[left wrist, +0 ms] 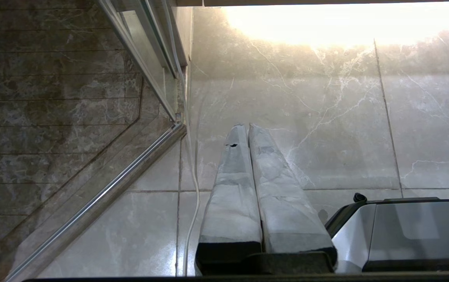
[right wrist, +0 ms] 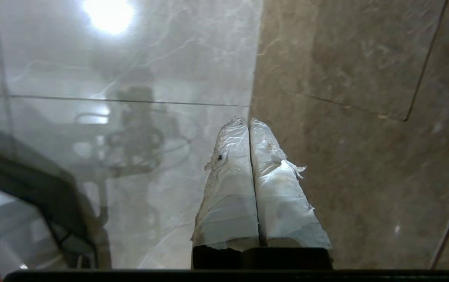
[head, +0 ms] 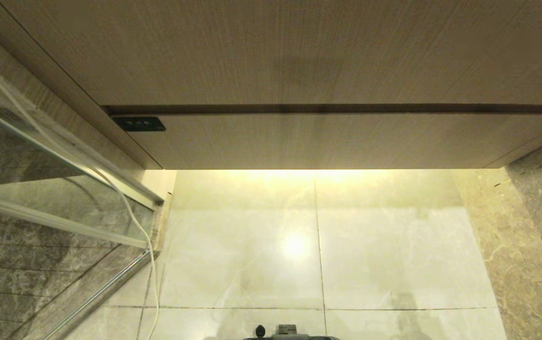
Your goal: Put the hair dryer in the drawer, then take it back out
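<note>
Drawer [head: 327, 140] sits at 12 o'clock in the head view, the shallow wood front under the taller panel [head: 299, 52], fully closed, only a dark seam between the two. No handle on it, so my guess is I need to hook an edge or push to release it. Dryer is not in any view; I can't say where it is. It may be above the frame or inside the cabinet. Neither arm shows in the head view. My right gripper [right wrist: 249, 122] points down at the floor [head: 318, 245], wrapped fingers [right wrist: 230, 180] pressed together with nothing between them, hanging over the line where pale tile meets the darker stone [right wrist: 357, 78]. My left gripper [left wrist: 247, 127] is the same: fingers [left wrist: 234, 184] together, empty, aimed at the tile, parked beside my base [left wrist: 404, 231]. The closed jaws make sense with nothing to carry yet, and they keep the tips slim for a seam. At 9 o'clock there's a glass shower panel [head: 53, 189] with a white cord [head: 143, 236] trailing down past its metal rail to the floor; worth keeping the left arm out of that. A small dark label sits at 10 o'clock on the drawer front's corner. Under-cabinet light glares off the tile. As I read it, the task is at the start: drawer not open, dryer not in hand.
</note>
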